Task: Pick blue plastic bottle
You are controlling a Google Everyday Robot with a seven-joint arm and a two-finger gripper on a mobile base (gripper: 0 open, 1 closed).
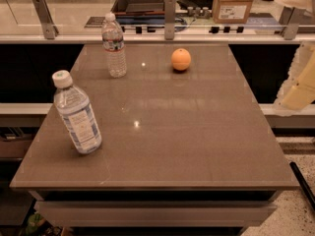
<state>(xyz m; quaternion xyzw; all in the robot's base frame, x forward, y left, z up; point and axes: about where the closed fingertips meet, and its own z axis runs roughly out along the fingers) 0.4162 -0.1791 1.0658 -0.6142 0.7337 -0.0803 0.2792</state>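
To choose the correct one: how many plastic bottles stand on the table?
2. The blue plastic bottle stands near the front left edge; the slimmer bottle stands at the back left. None seems hidden. The gripper hangs right of the table.

I have one view to work from. It looks down on the table (197,132) from above its near edge, facing across toward the counter (74,18) at 12 o'clock. It is close enough that the tabletop fills most of my frame. The blue bottle (77,114) stands at 9 o'clock. The gripper (299,90) hangs at 3 o'clock, off the table's right side.
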